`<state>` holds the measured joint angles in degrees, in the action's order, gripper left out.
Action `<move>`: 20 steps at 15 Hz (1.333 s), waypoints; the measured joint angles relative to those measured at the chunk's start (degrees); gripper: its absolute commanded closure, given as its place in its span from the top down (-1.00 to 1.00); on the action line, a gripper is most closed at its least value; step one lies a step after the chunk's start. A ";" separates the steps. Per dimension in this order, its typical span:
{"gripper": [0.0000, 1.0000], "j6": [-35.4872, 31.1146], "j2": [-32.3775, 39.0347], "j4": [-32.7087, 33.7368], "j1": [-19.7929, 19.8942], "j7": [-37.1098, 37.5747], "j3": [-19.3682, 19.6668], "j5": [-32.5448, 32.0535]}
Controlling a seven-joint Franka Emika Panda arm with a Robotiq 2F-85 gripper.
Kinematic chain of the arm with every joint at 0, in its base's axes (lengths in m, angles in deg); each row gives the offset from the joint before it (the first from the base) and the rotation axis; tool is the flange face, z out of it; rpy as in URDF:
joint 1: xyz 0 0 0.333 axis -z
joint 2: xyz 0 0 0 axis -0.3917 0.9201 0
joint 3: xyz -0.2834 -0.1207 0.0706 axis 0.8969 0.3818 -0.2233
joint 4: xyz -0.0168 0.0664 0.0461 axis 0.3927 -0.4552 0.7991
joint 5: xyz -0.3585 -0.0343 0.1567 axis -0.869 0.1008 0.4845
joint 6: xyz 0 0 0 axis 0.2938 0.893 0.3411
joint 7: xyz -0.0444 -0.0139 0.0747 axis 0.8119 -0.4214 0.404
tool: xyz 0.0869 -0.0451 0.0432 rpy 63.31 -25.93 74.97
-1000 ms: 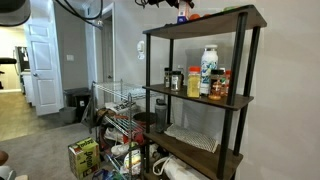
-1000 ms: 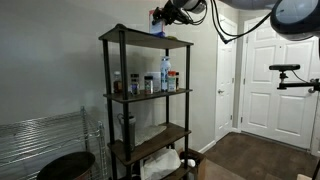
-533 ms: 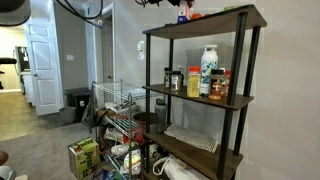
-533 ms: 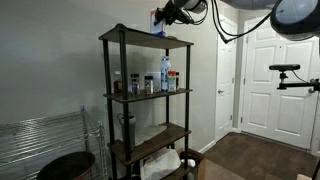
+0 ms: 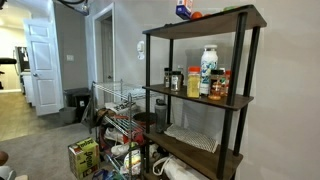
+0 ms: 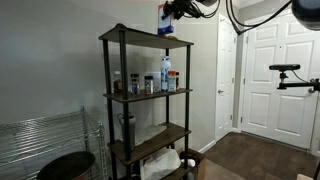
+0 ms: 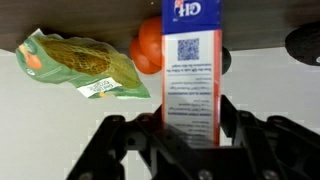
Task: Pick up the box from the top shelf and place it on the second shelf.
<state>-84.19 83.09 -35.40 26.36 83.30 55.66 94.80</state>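
Observation:
My gripper [image 7: 192,125] is shut on the box [image 7: 192,70], a blue and white carton with a red edge, held upright between both fingers [image 7: 229,112]. In both exterior views the box [image 6: 165,20] [image 5: 183,8] hangs just above the top shelf [image 6: 150,41] [image 5: 215,18], clear of the board. The gripper [image 6: 178,9] shows at the upper edge in an exterior view. The second shelf [image 5: 200,98] [image 6: 150,97] lies one board lower and carries jars and a bottle. The wrist view also shows an orange-red ball [image 7: 149,46] and a green packet [image 7: 85,62] behind the box.
Spice jars [image 5: 174,79] and a tall white bottle [image 5: 209,70] crowd the second shelf. A white mat [image 5: 192,137] lies on the third board. A wire rack [image 5: 115,110], a yellow-green box [image 5: 82,157] and a black bin [image 5: 76,104] stand on the floor beside the unit.
The jaws have closed on the box. The arm has risen, lifting the box a little off the top shelf and shifting it slightly sideways.

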 measured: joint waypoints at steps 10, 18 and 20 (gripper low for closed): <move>-0.55 -2.08 -15.73 -21.53 0.37 -3.31 2.39 1.41; -0.55 -2.00 -21.82 -34.73 0.20 -4.68 6.26 1.40; -0.55 -2.00 -22.61 -37.10 0.19 -4.68 6.59 1.40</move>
<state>-86.19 60.48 -72.51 26.55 78.62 62.24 96.21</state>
